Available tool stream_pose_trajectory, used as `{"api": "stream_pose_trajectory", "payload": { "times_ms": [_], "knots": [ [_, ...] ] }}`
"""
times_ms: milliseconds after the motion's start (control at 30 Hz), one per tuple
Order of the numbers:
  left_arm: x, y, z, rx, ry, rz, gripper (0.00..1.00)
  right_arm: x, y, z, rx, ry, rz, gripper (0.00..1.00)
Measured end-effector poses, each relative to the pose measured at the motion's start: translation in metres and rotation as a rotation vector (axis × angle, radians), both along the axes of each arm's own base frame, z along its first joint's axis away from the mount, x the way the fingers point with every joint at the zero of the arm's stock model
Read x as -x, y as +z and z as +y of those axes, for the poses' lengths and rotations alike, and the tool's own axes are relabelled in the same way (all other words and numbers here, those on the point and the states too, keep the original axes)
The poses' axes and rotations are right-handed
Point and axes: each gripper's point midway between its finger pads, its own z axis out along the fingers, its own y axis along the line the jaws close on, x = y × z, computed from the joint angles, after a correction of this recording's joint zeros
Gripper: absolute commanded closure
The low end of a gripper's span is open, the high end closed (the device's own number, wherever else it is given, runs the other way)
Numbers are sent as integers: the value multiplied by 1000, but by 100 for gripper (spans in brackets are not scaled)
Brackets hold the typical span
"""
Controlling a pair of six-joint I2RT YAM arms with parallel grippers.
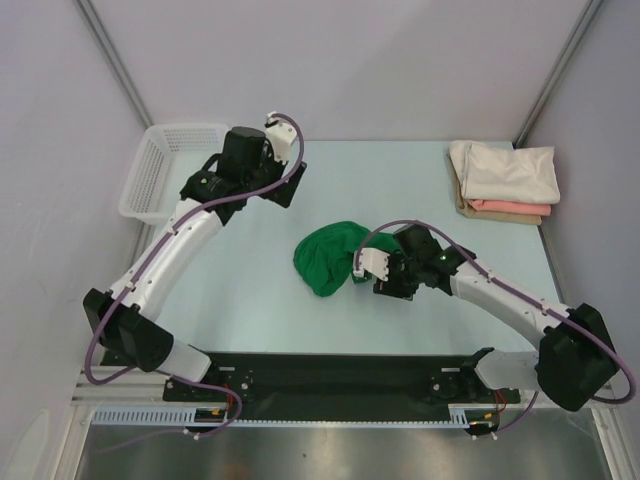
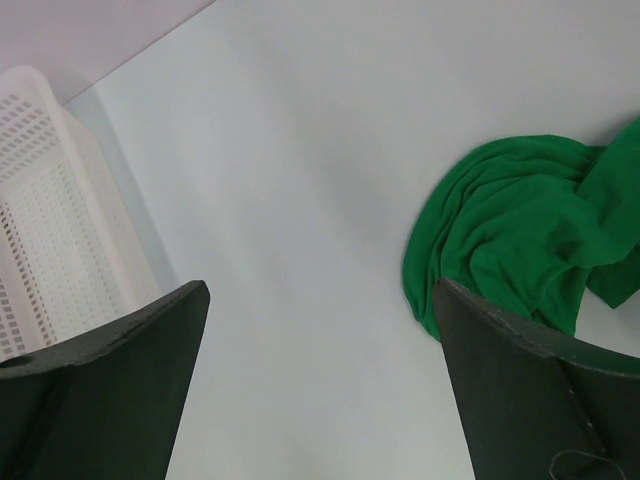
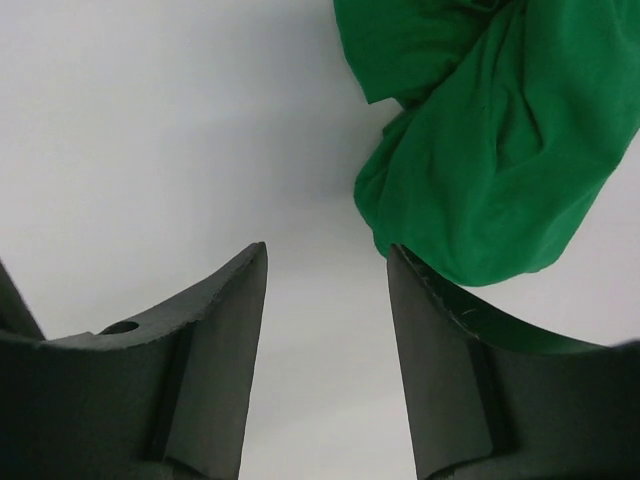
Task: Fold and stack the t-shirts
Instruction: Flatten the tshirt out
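While the table (image 1: 250,290) bears the crumpled green t-shirt (image 1: 328,258) at its middle, well apart from the folded cream and pink shirts (image 1: 505,175), flattening is not yet begun. The left gripper (image 2: 320,290) gapes wide and empty. The right gripper (image 3: 325,260), part-open, holds nothing, perhaps brushing cloth. Next it must pinch a hem and spread.

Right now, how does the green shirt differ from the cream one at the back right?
The green t-shirt is crumpled in a heap; the cream t-shirt is folded flat. The green t-shirt lies alone near the middle of the table; the cream t-shirt rests on a salmon-pink t-shirt in the far right corner. Both are plain, single-coloured cloth.
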Motion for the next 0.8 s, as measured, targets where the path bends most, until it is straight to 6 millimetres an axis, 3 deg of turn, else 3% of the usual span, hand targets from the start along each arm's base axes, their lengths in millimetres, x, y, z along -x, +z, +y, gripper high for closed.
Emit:
{"api": "stream_pose_trajectory", "payload": {
  "times_ms": [167,433,667,800],
  "knots": [
    [-2,-4,-1,-4,-2,10,1,-13,-19,1,46,9,-10,44],
    [-6,-18,-4,-19,-2,40,1,-32,-46,-17,140,-43,-32,52],
    [-6,-18,-4,-18,-2,40,1,-58,-56,-31,183,-118,-78,52],
    [-6,-18,-4,-18,-2,40,1,-62,-58,-33,193,-120,-84,59]
  ]
}}
